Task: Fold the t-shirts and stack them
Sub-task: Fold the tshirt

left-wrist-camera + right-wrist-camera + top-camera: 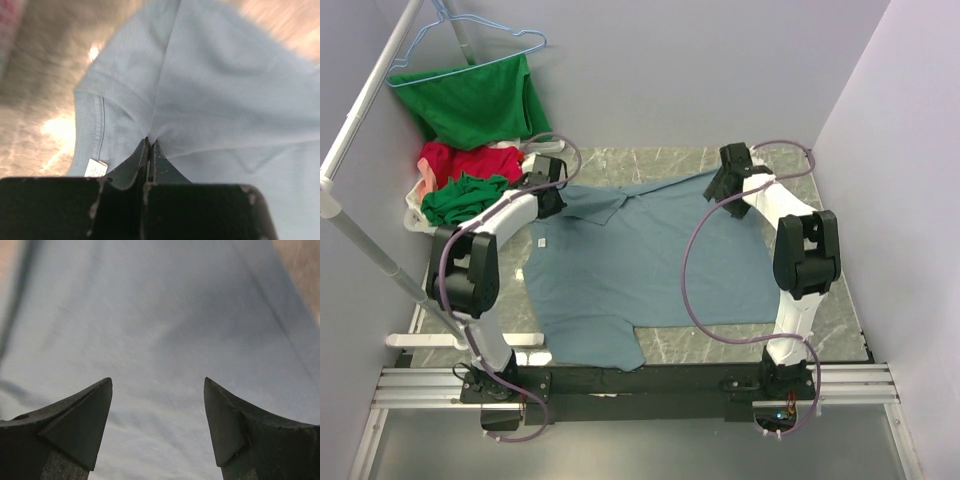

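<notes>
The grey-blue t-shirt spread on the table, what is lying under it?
Only the marbled table shows around the edges of the grey-blue t-shirt, so the shirt seems to lie directly on it. Whatever is beneath the cloth itself is covered and cannot be seen.

Centre frame, the spread t-shirt (640, 265) lies flat on the bench (670, 160). The left pincer (548, 192) is at its upper-left corner, by the collar, and the right pincer (725, 182) is over its upper-right edge. Left of the bench sits the heap of t-shirts (460, 185). Above that, in the upper left, the hung t-shirt (475, 100) drapes from a hanger (470, 40).
</notes>
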`<control>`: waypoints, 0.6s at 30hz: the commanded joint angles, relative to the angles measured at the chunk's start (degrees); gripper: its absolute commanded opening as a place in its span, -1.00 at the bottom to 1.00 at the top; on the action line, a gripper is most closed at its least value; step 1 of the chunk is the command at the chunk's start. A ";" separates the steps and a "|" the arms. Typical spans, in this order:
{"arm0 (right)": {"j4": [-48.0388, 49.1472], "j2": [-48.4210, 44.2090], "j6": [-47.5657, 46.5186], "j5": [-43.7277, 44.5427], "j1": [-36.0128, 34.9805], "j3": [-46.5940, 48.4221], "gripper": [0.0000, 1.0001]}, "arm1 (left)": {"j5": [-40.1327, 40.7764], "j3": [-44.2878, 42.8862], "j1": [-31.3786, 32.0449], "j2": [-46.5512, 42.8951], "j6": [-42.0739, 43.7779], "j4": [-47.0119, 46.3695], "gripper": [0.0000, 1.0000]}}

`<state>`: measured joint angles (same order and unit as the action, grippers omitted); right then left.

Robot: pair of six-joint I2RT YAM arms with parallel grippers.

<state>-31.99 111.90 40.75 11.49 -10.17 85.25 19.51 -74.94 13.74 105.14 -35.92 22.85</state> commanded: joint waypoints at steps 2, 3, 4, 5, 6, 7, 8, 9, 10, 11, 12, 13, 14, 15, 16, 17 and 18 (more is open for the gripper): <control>-2.20 2.27 -1.73 4.76 2.17 10.61 0.62 | 3.87 -4.16 0.24 -7.49 -2.22 -0.35 -0.99; -2.55 3.84 -1.99 5.12 2.87 11.94 0.63 | 3.96 -4.43 0.24 -7.93 -2.66 -0.53 -0.99; -2.73 4.81 -2.25 5.47 3.23 13.43 0.64 | 3.96 -4.60 0.24 -8.28 -2.84 -0.88 -0.99; -3.08 5.87 -2.52 6.35 3.58 16.49 0.64 | 3.96 -4.78 0.32 -8.81 -3.01 -0.97 -0.99; -3.08 7.97 -2.87 6.79 4.02 18.09 0.64 | 4.22 -4.87 0.33 -8.99 -3.27 -0.97 -0.99; -2.99 9.12 -3.57 7.23 4.63 19.67 0.64 | 4.40 -4.96 0.33 -9.16 -3.71 -1.05 -0.99; -2.99 10.35 -3.75 7.58 5.07 22.82 0.64 | 4.75 -4.96 0.33 -9.43 -3.80 -1.23 -0.99; -3.17 12.88 -4.10 7.76 5.42 24.51 0.64 | 5.10 -4.87 0.33 -9.60 -4.24 -1.23 -0.99; -3.43 14.13 -4.80 7.76 6.12 26.35 0.64 | 5.71 -4.87 0.33 -9.78 -4.51 -1.32 -0.99; -3.43 16.40 -4.98 7.85 6.39 29.50 0.64 | 5.98 -4.69 0.33 -9.96 -4.68 -1.49 -0.99; -2.91 17.55 -5.24 7.50 6.66 31.01 0.64 | 5.89 -4.61 0.33 -10.04 -4.77 -1.76 -0.99; -2.91 18.70 -5.51 6.98 7.44 32.59 0.64 | 5.81 -4.69 0.33 -10.13 -4.95 -1.76 -0.99; -2.82 20.80 -5.42 6.45 7.71 35.65 0.64 | 5.46 -4.61 0.33 -10.05 -4.86 -2.02 -0.99; -2.38 21.86 -5.33 4.79 8.06 37.08 0.64 | 5.19 -4.87 0.33 -9.87 -4.86 -1.93 -0.99; -2.38 22.83 -4.81 3.90 8.59 38.48 0.64 | 5.02 -5.13 0.33 -9.52 -5.03 -1.59 -0.99; -2.20 24.58 -4.46 2.76 9.38 40.93 0.64 | 4.75 -5.65 0.33 -9.34 -5.04 -1.06 -0.99; -1.68 25.38 -4.11 1.80 9.73 42.00 0.64 | 4.40 -5.83 0.33 -9.17 -5.21 -0.53 -0.99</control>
<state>-34.63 134.80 36.53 16.01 -2.24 120.31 23.07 -78.13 13.87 97.58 -40.01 22.15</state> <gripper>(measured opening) 0.820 0.022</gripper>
